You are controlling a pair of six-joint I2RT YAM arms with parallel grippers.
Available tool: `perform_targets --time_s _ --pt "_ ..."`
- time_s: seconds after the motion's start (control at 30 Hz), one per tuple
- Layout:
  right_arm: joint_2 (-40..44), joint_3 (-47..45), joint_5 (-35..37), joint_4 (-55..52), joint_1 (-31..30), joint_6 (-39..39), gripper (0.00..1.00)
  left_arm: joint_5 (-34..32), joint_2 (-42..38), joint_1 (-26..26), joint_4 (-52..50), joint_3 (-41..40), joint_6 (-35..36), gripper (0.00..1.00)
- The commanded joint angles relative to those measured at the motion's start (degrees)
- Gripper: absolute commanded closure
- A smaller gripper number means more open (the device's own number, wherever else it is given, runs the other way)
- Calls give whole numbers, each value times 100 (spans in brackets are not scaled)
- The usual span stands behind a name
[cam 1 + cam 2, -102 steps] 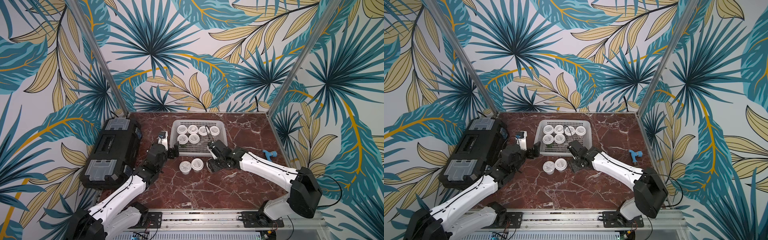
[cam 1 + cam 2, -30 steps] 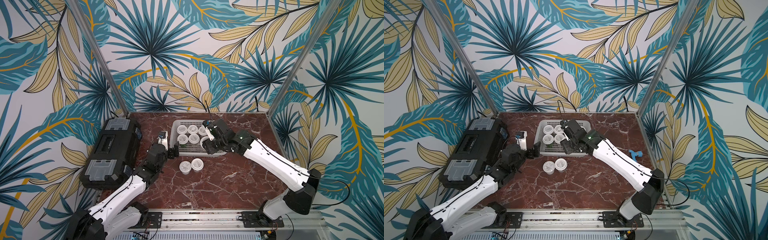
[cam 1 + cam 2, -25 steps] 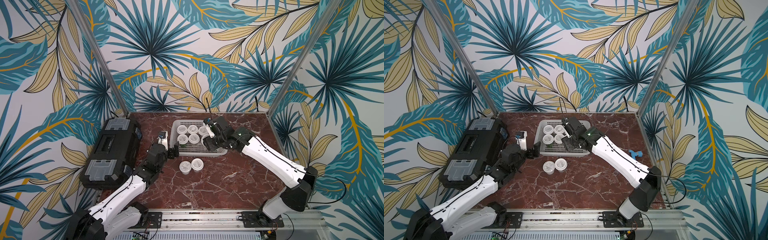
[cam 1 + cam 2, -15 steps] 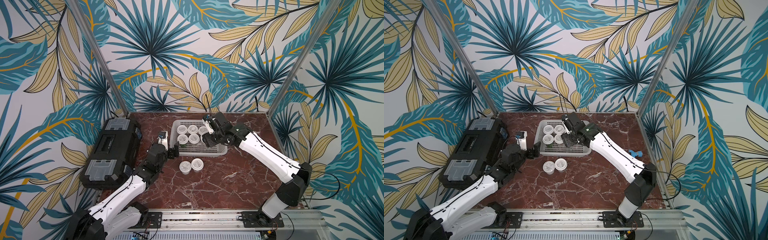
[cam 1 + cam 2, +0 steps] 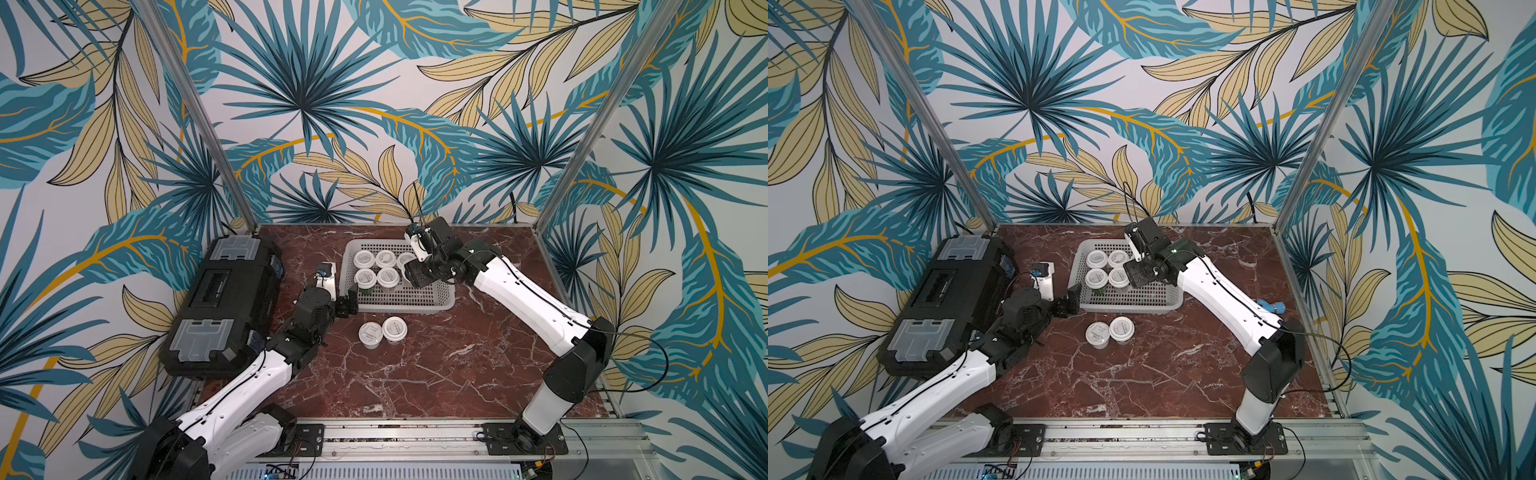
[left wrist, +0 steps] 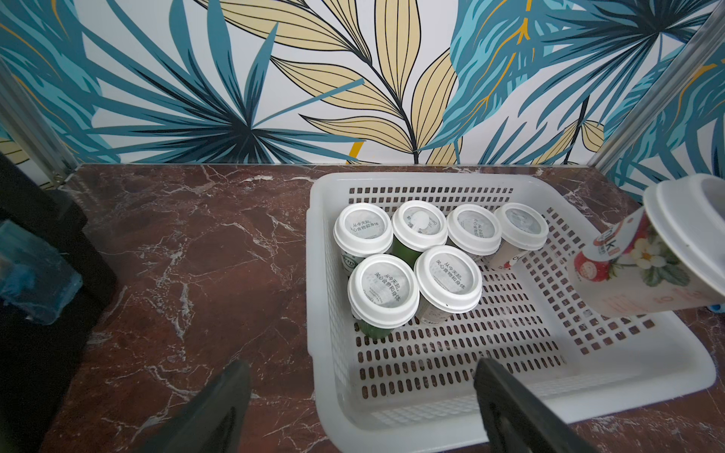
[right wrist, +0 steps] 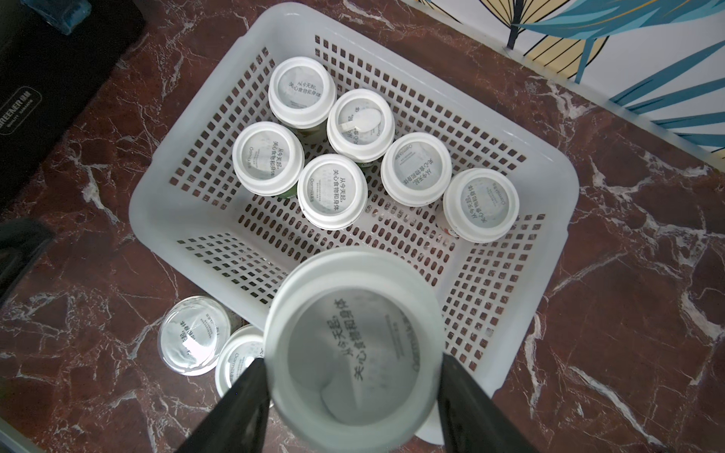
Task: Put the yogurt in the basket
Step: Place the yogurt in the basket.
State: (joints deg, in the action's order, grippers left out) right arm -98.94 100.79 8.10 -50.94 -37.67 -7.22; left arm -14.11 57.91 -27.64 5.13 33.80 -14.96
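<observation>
The pale, perforated plastic basket [image 5: 405, 306] with its rolled rim sits on the veined red-brown marble table [image 5: 415, 374]. Six round white-lidded cups [image 7: 332, 191] cluster at its far left. The right gripper [image 7: 353, 392] clamps a seventh yogurt cup [image 7: 353, 345] above the basket's right part. Two table cups [image 5: 370, 332] stand just in front of the basket. The left gripper [image 6: 363, 364] gapes wide and empty beside the basket's near left corner.

Black case with grey latches [image 5: 224, 307] is lying shut along the left side of the red marble worktop [image 5: 415, 374]. Small blue object [image 5: 1271, 307] is sitting near the right edge, too small to identify. Leaf-print wallpaper [image 5: 299, 104] is wrapping three sides.
</observation>
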Motion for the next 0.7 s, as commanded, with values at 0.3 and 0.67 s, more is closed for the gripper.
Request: perform_targets --time_s 0.3,0.67 --pt "-330 289 -177 -66 136 127 34 9 -47 39 54 223 -1 7" --pt "-589 415 -288 -67 254 173 34 12 -51 39 39 223 -3 7"
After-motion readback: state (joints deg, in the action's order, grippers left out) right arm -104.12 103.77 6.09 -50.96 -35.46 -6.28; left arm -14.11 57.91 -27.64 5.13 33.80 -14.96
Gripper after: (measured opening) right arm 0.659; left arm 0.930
